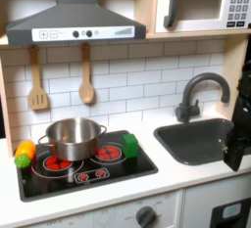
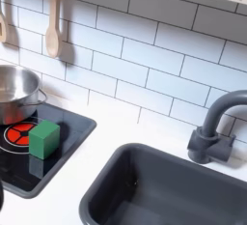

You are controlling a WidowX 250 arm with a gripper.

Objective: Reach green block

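1. First exterior view, going from its left: a yellow-orange toy [image 1: 24, 153] with a small lime-green piece sits at the edge of the black stove [image 1: 83, 168].
2. A shiny steel pot [image 1: 74, 138] stands on the stove's back part.
3. The green block [image 1: 130, 145] stands upright on the stove, just right of the pot in both exterior views [image 2: 43, 139].
4. Next come a dark sink [image 1: 191, 139] and a grey tap [image 1: 199, 90].
5. White brick tiles cover the wall, with wooden spoons [image 1: 86, 75] hanging.
6. The black gripper [image 1: 235, 152] hangs over the sink's right edge, well apart from the block, which is far to the left of its fingers.
7. I cannot tell if the fingers are spread or pressed together.
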